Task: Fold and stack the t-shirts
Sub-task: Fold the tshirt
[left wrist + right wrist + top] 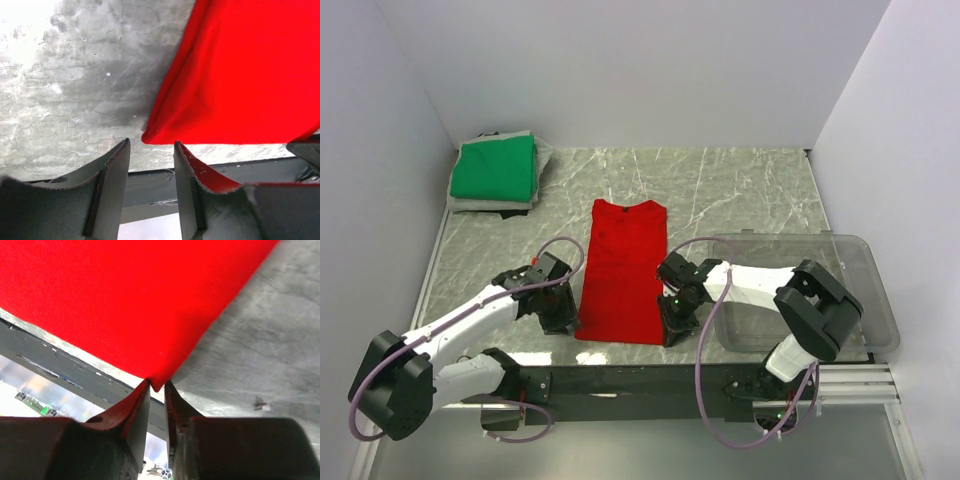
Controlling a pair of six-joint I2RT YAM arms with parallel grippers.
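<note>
Smooth red t-shirt [623, 270], long rectangle — left gripper [151, 143] agape, right gripper [157, 385] tight on its corner

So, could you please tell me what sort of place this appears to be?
Most likely a robotics lab test cell: plain white walls box in a marble-patterned table, with a left arm and a right arm bolted at its near edge.
</note>
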